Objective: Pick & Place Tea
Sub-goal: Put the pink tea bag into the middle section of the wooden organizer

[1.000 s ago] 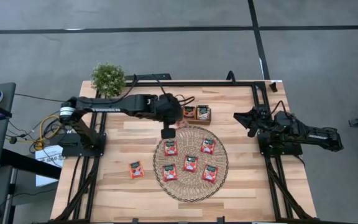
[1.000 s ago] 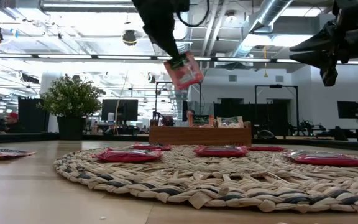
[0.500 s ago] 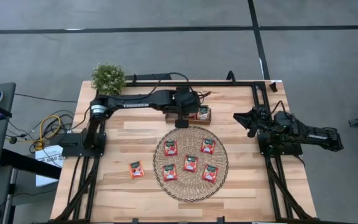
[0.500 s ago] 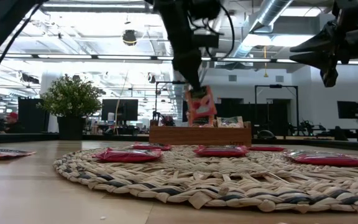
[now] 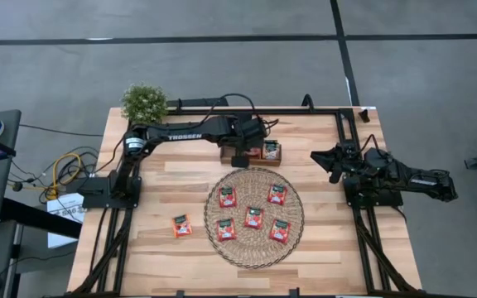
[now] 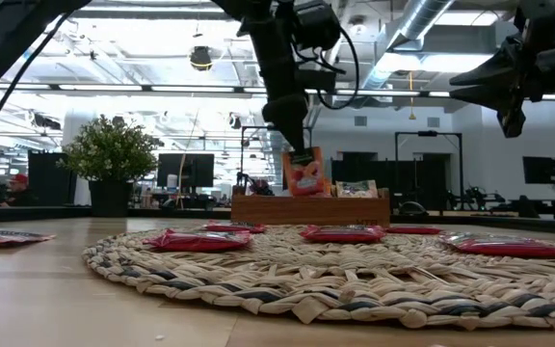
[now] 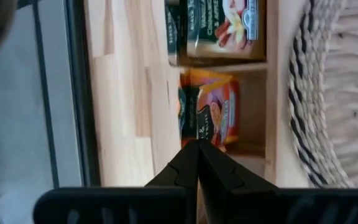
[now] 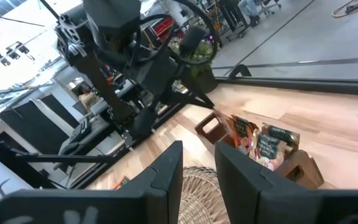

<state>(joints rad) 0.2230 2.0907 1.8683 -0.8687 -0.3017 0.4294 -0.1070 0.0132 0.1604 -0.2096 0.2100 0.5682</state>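
My left gripper [image 5: 240, 157] stands over the brown wooden tray [image 5: 259, 152] at the far side of the round woven mat [image 5: 253, 217]. It is shut on a red-orange tea sachet [image 6: 303, 175]. Pale sachets [image 5: 271, 150] stand in the tray's other slot. Several red-orange sachets [image 5: 254, 217] lie flat on the mat, and one more [image 5: 181, 225] lies on the table left of the mat. My right gripper [image 5: 331, 161] waits open at the table's right side, raised above it [image 6: 509, 106]. My left gripper [image 7: 197, 144] pinches the red-orange sachet by its top edge [image 7: 204, 134] between the two fingers, coming from above and pointing down. The sachet hangs upright below the fingers [image 6: 302, 152], its lower part down behind the tray's wall [image 6: 311, 208]. Whether it rests on the tray's floor I cannot tell.
A small potted plant [image 5: 144, 103] stands at the far left corner of the table. Black frame rails [image 5: 350, 124] run along the table's sides and far edge. Bare wood lies near the table's near edge and right of the mat.
My left gripper, shut on the sachet all the while, has moved from above the mat's far rim toward the table's far edge and right, over the tray, and has come down. The sachet, tilted and high before, now hangs upright with its lower part in the tray.
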